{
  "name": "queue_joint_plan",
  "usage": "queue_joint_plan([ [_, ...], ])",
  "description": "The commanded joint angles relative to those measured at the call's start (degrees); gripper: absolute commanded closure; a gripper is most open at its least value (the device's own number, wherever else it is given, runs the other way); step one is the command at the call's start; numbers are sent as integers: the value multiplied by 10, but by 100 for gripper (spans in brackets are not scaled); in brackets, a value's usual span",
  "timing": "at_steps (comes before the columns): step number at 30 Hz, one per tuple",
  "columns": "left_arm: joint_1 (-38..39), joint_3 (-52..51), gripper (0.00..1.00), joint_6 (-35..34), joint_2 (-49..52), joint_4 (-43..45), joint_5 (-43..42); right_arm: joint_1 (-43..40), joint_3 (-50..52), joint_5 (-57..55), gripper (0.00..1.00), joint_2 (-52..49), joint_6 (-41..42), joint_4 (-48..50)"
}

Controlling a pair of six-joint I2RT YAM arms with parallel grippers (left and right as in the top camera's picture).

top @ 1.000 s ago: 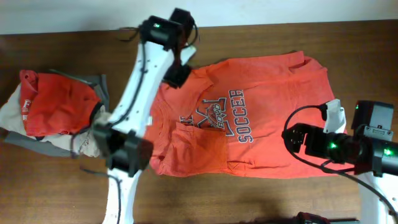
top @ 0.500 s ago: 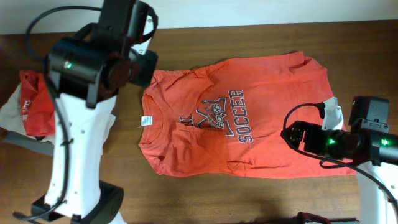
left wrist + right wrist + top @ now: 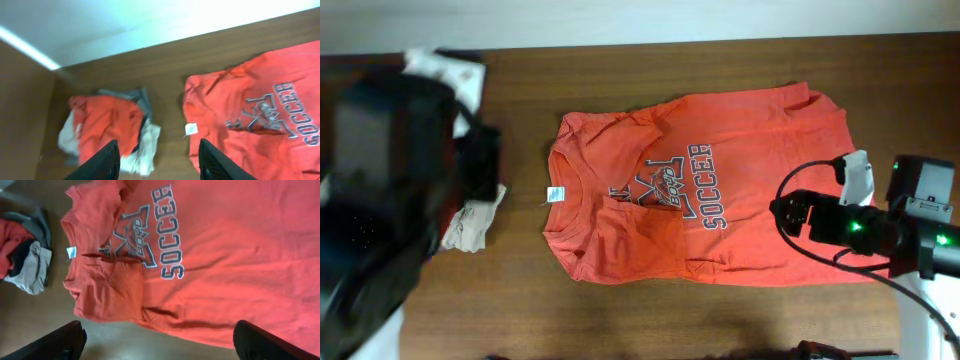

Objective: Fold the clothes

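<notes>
table (image 3: 720,310): brown wood, looks smooth; a one-sided pull could drag the whole garment instead of folding it.
T-shirt (image 3: 740,190): orange-red, "SOCCER" print up, spread flat mid-table, collar to the left, hem under the right arm. Not yet folded; wrinkles near the collar could get pressed in.
left arm (image 3: 380,200): a dark blur close to the overhead camera, hiding the table's left end.
heap of other clothes (image 3: 110,125): left of the collar, apart from it; a low reach could snag it.
right tool (image 3: 157,330): fingers wide apart, empty, above the hem side.
left tool (image 3: 159,150): fingers apart, empty, high over the collar side.
sleeve flap (image 3: 120,285): lying doubled over the front; folding over it would make a lump.
neck label (image 3: 554,194): white, showing at the collar.
</notes>
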State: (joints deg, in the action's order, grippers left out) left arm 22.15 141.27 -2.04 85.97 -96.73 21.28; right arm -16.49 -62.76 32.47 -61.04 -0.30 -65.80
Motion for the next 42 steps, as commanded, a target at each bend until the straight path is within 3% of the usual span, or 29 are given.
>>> queue_joint_plan([
  [1, -2, -110, 49, -58, -82, 0, 41, 5, 2, 14, 1, 37, -10, 16],
  [4, -2, -217, 42, -108, -130, 6, 40, 5, 2, 14, 1, 57, -10, 24],
  [7, -2, -325, 34, -104, -146, 54, 6, 5, 2, 14, 1, 69, -10, 26],
  [12, -2, -504, 32, 44, -127, 240, -190, 5, 2, 14, 1, 65, 15, 22],
  [17, -2, -623, 30, 146, -55, 413, -257, 5, 2, 14, 1, 51, 63, 21],
  [25, -1, -642, 33, 187, 150, 546, -260, 5, 2, 14, 1, 37, 68, 15],
  [34, 17, -642, 33, 217, 265, 600, -256, 5, 2, -4, 1, 37, 68, 11],
  [39, 27, -642, 41, 217, 306, 637, -203, 5, 2, -4, 1, 37, 68, 9],
  [42, 27, -642, 56, 219, 314, 651, -199, 5, 2, -4, 1, 37, 68, 7],
])
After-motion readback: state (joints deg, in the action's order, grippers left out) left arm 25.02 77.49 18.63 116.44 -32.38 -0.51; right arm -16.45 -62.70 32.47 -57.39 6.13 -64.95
